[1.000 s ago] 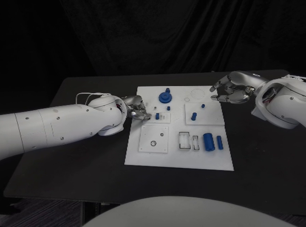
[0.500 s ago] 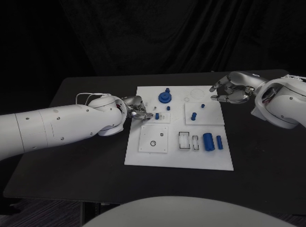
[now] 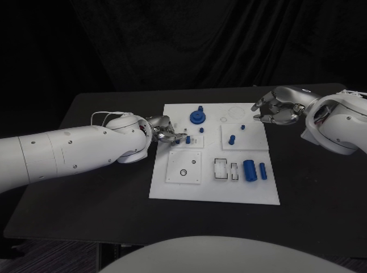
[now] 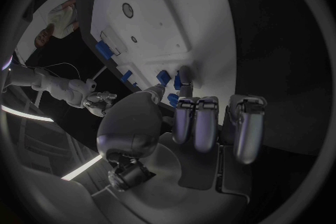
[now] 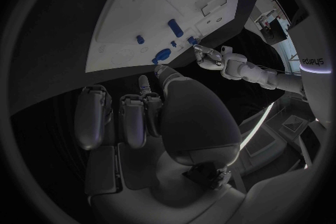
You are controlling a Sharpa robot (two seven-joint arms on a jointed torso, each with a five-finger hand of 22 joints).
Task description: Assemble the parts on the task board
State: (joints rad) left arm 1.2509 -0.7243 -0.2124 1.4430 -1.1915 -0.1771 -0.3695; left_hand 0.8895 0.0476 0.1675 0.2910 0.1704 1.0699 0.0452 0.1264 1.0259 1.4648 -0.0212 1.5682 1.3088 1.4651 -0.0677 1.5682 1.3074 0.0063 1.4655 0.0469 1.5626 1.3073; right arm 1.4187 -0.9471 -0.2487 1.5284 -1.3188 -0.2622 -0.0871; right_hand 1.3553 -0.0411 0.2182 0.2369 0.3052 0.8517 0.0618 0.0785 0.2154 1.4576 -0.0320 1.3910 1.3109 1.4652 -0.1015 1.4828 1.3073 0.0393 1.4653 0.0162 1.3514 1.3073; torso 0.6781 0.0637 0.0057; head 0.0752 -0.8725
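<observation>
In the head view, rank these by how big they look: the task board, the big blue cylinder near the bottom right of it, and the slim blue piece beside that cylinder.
1. task board
2. big blue cylinder
3. slim blue piece

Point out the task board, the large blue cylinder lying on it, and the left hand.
task board point(image 3: 233, 190): head view, bare white near part.
large blue cylinder point(image 3: 250, 170): head view, middle of its side.
left hand point(image 3: 165, 133): head view, middle of the silver fingers.

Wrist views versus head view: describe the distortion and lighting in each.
Head view: straight edges, the white task board bright against the black table and dark backdrop. Left wrist view: fisheye circle, the board's edge bows, the left hand looms large and dim. Right wrist view: same bending, the right hand in shadow, the board lit above it.
</observation>
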